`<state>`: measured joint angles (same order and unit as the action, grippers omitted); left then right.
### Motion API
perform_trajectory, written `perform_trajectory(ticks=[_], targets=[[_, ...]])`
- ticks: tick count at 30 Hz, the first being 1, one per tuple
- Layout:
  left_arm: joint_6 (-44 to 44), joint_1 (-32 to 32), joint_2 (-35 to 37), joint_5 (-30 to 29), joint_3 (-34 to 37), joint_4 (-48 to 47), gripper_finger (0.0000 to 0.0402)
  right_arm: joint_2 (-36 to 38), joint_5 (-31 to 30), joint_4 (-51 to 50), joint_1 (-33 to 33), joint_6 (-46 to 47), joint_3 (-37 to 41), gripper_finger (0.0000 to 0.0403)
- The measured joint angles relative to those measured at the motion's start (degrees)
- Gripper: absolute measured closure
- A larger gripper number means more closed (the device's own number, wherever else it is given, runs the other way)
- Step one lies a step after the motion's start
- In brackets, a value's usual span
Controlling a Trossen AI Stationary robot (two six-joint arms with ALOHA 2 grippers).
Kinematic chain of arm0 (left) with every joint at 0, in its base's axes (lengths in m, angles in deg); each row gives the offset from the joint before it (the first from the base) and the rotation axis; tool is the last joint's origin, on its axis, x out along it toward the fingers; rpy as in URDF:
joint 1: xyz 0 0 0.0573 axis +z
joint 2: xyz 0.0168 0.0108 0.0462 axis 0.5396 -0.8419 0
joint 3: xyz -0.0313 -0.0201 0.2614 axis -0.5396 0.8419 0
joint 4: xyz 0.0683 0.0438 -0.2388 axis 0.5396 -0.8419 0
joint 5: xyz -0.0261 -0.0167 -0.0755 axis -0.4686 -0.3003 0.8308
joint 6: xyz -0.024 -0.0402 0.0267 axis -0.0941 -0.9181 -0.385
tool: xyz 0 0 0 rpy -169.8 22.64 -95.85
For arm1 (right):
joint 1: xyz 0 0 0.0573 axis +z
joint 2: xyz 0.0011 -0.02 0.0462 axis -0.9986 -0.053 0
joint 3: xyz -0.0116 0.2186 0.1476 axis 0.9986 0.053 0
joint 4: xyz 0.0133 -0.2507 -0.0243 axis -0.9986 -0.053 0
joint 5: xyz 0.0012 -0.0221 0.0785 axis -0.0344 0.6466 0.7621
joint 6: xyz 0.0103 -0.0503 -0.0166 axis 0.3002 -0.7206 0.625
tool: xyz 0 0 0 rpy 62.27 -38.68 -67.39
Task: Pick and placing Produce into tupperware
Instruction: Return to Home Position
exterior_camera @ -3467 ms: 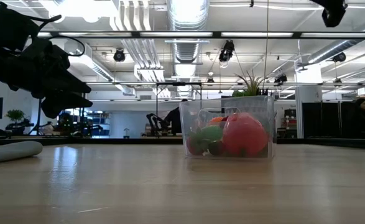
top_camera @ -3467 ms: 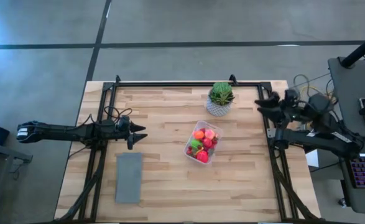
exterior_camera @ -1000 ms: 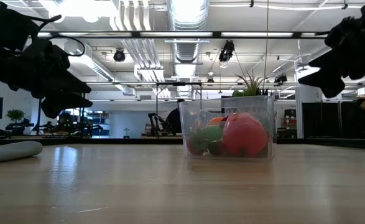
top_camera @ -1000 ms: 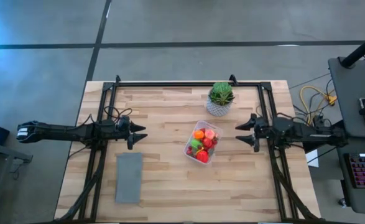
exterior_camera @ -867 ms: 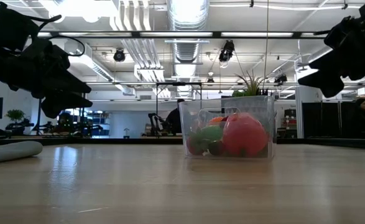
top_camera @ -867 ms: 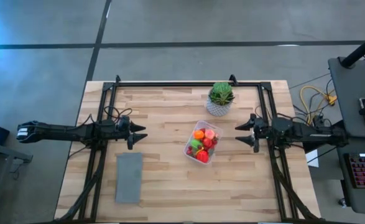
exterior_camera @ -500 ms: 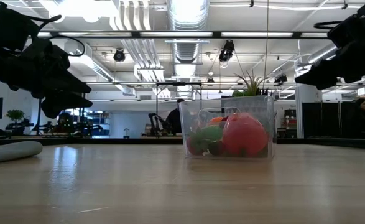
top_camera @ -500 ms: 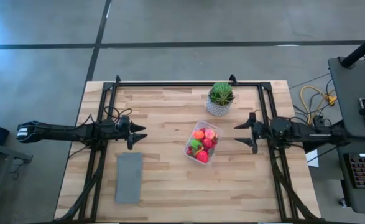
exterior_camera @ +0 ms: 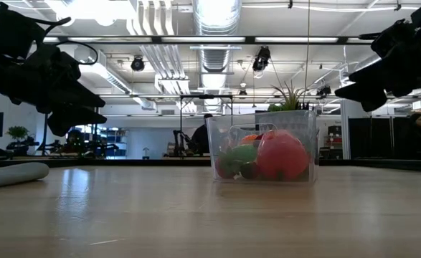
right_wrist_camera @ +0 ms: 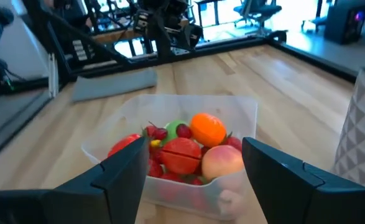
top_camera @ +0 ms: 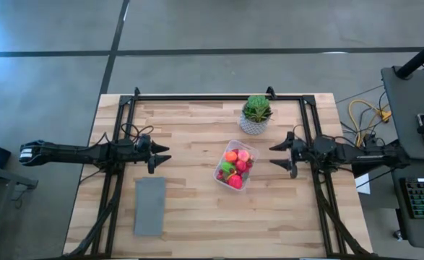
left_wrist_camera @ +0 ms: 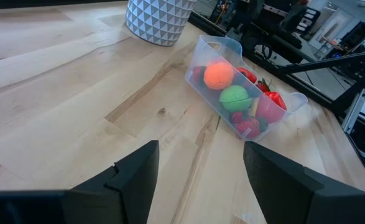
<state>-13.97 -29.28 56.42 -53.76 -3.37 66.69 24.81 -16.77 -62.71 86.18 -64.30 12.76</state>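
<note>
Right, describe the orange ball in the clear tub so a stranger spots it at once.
On the wooden table, beside the white potted plant, stands a small clear plastic tub of toy produce. At its end nearer the plant lies the round orange ball, the only orange piece among pink, green and red.

The high camera looks straight down on the pale wooden table (top_camera: 197, 217), the low one level across it; both wrist cameras share the clear plastic tub (left_wrist_camera: 221, 45).
</note>
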Motion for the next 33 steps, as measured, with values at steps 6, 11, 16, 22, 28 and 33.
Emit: perform_trajectory(ticks=[6,11,16,22,28,33], targets=[[0.8,0.0,0.0,-0.1,0.0,0.0,0.0181,0.0,0.0,0.1,0.0,3.4,0.0,0.0149],[6.2,0.0,0.0,-0.3,0.0,0.0,0.0181,0.0,0.0,0.2,0.0,2.8,0.0,0.0153],[6.1,0.0,0.0,-0.3,0.0,0.0,0.0181,0.0,0.0,0.2,0.0,2.7,0.0,0.0156],[6.1,0.0,0.0,-0.3,0.0,0.0,0.0181,0.0,0.0,0.2,0.0,2.7,0.0,0.0151],[6.0,-0.8,4.6,-0.2,0.0,-0.2,0.0181,0.0,0.0,0.3,0.0,2.6,0.0,0.0155],[6.0,-0.8,11.5,-0.3,0.0,0.0,0.0181,0.0,0.0,0.3,0.0,2.6,0.0,0.0155]])
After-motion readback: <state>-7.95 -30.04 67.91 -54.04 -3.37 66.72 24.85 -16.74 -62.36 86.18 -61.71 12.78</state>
